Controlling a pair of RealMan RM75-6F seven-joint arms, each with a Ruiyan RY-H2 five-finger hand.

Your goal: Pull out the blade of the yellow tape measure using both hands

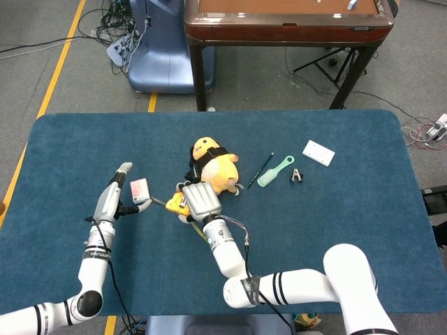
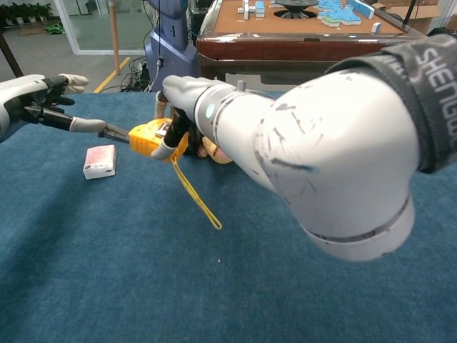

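The tape measure (image 2: 151, 137) is held a little left of centre above the blue surface (image 1: 335, 223) in the head view, just below a yellow plush toy (image 1: 213, 167). The right hand (image 1: 199, 201) lies over the yellow case, and in the chest view its fingers (image 2: 168, 145) are clamped around the case's right side. A yellow strap (image 2: 196, 199) hangs from the case and trails down and right across the surface.

The left hand (image 2: 36, 107) is at the left edge of the chest view, well left of the case. Its fingers (image 2: 82, 126) are apart, one fingertip at the end of the blade (image 2: 114, 132), which shows as a short dark strip running from the fingertip to the left face of the case. In the head view the left hand (image 1: 112, 202) is at left of centre, with the blade only faintly visible between it and the case.

A small white and pink box (image 2: 100, 160) lies flat on the surface below the blade in the chest view, near the left hand and apart from it. To the right of the toy in the head view lie a dark pen (image 1: 260, 170), a pale green tool (image 1: 275, 171), a small black clip (image 1: 297, 176) and a white card (image 1: 318, 153), each apart from the others. A brown table (image 1: 286, 21) stands at the top of the frame, beyond the surface.
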